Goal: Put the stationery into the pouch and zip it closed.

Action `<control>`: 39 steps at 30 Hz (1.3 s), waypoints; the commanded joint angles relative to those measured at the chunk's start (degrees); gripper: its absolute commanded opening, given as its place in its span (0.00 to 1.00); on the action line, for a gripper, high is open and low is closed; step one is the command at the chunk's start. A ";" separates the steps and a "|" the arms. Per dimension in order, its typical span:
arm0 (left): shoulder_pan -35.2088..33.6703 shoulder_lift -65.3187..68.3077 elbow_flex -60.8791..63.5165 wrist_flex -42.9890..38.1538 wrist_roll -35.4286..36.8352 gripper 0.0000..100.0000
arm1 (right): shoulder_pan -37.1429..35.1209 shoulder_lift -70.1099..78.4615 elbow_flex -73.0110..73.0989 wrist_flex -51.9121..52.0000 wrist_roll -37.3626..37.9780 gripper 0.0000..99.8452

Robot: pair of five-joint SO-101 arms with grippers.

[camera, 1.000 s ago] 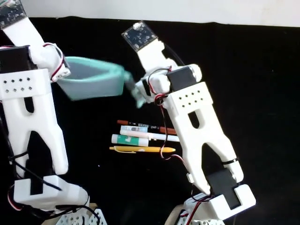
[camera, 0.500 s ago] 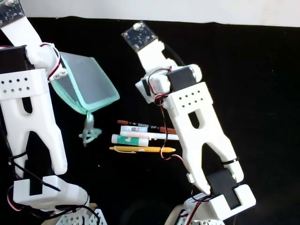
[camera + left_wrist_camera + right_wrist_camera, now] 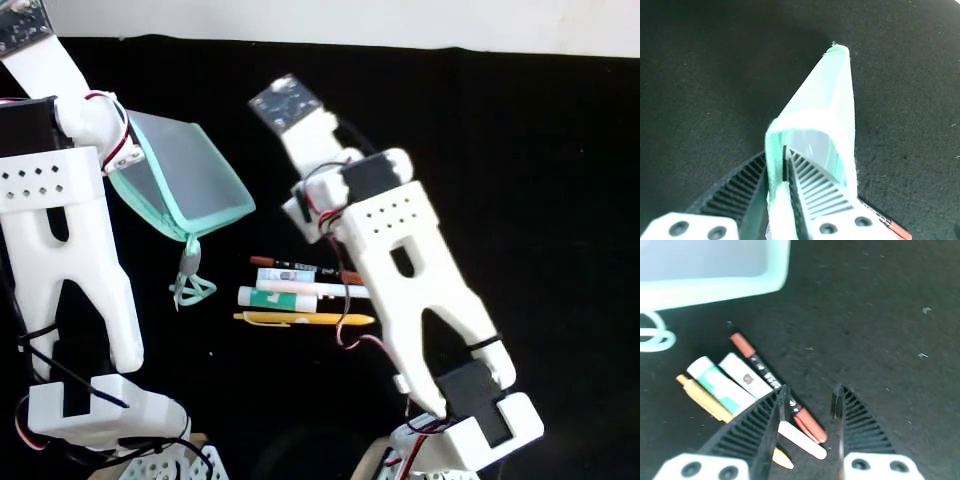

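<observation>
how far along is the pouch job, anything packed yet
Done: the left tool is shut on the pouch at its edge. In hand: the right tool hangs open over the stationery. Left: all four pieces lie on the table, none in the pouch, and zipping remains.

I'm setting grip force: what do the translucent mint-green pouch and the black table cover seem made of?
The translucent mint-green pouch looks like soft frosted plastic, perhaps vinyl: its wall lets light through and bends in the left gripper. The black table cover looks like matte cloth or felt: no glare, pale lint specks.
</observation>
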 commanded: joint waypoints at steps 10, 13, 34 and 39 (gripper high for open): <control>-0.48 -0.75 -0.66 -0.79 -0.62 0.01 | -19.30 -16.04 -0.13 -0.04 0.35 0.15; -0.57 -0.75 -0.57 -0.79 -0.70 0.01 | -22.81 -16.31 -0.22 -0.04 0.35 0.15; -0.57 -0.75 -0.66 -0.88 -2.90 0.01 | -26.33 -16.04 -0.13 -10.86 0.44 0.16; -0.66 -1.01 -0.75 -0.88 -4.04 0.01 | -26.24 -15.52 1.19 -9.89 0.26 0.30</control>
